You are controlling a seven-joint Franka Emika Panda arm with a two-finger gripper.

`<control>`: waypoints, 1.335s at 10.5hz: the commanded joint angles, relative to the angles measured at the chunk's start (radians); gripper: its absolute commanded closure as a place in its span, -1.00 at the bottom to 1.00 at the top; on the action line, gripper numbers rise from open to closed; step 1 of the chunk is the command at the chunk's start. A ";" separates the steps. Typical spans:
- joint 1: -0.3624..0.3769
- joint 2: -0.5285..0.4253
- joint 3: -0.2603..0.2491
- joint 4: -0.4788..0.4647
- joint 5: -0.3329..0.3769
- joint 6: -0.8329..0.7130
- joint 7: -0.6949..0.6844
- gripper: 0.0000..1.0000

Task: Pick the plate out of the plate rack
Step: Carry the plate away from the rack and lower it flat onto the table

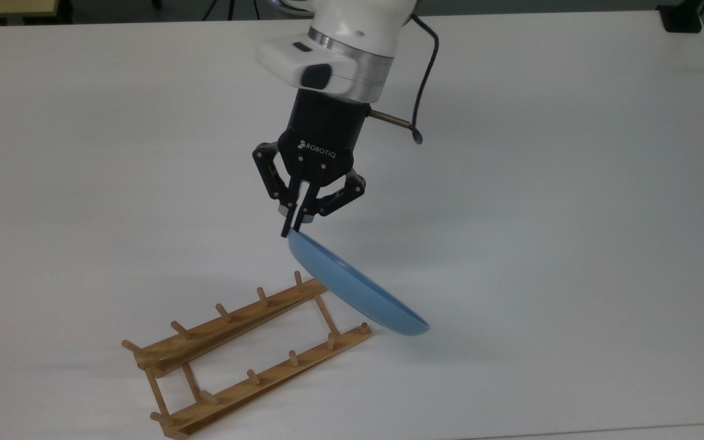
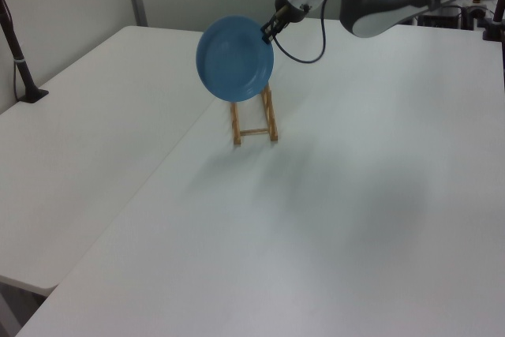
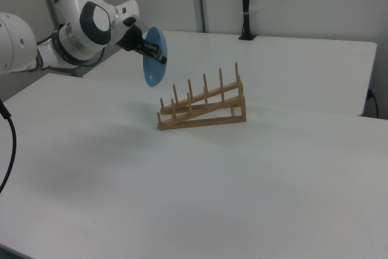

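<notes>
While the gripper (image 1: 294,229) pinches the plate (image 1: 358,293) by its upper rim, jaws closed on the edge, the plate hangs in the air, tilted, clear of the rack (image 1: 242,354) and above its end nearer the table's (image 1: 572,183) middle. Handling: edge grip only, likely prone to swinging, so lift slowly and keep the lower rim off the pegs. Obscured: fingertip contact on the rim is hard to make out.
</notes>
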State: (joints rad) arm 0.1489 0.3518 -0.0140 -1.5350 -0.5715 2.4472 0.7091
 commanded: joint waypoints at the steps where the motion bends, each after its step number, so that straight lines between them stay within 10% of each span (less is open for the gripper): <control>1: 0.003 -0.045 -0.003 -0.046 0.380 -0.069 -0.101 1.00; 3: 0.000 -0.042 -0.009 -0.056 0.700 -0.279 -0.387 1.00; 5: -0.020 -0.043 -0.018 -0.057 0.792 -0.573 -0.611 1.00; 14: -0.067 0.039 -0.201 -0.224 0.536 -0.683 -1.241 1.00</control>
State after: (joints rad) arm 0.0806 0.3792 -0.2053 -1.7308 0.0138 1.7568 -0.4591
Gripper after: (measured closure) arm 0.952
